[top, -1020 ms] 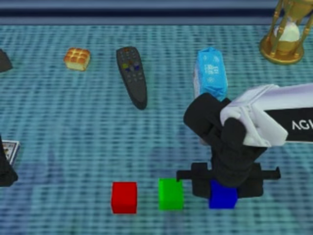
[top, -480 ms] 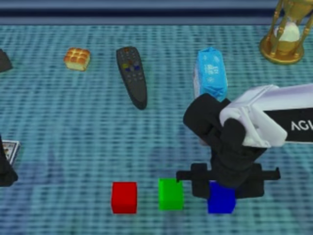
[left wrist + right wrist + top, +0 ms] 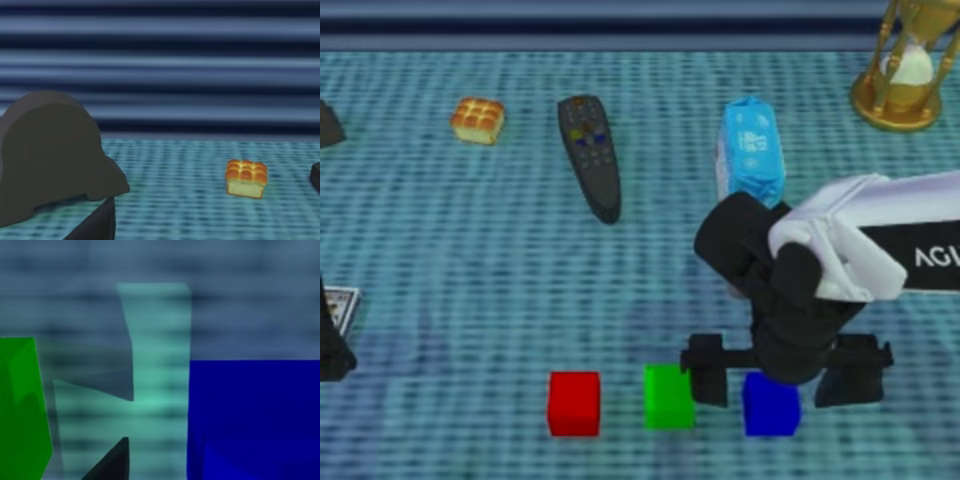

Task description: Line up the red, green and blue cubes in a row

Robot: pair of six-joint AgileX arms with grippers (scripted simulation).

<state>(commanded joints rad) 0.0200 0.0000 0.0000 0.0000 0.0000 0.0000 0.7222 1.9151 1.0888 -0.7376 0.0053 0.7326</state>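
My left gripper [image 3: 332,352] sits parked at the far left edge of the table [image 3: 470,260], just beside a small card [image 3: 342,306], and I cannot tell how its fingers stand. Along the far side, a golden-brown bun [image 3: 477,120] lies toward the left, a dark remote control [image 3: 590,156] lies just right of it, a blue carton [image 3: 751,150] stands right of centre, and a gold hourglass [image 3: 908,66] stands in the far right corner. The bun also shows in the left wrist view [image 3: 246,178], resting on the teal surface beyond a dark part of my arm. Along the near edge the three cubes sit in a row: the red cube [image 3: 573,403] at the left, the green cube [image 3: 669,396] near it to the right with a gap between, and the blue cube [image 3: 771,404] right of the green one, again with a gap. My right gripper [image 3: 778,375] hangs over the blue cube with its fingers spread wide, one on either side of the cube and clear of its faces, so the cube rests on the table on its own. In the right wrist view the green cube [image 3: 20,405] and the blue cube [image 3: 255,415] stand apart, table and a dark part of my gripper between them.
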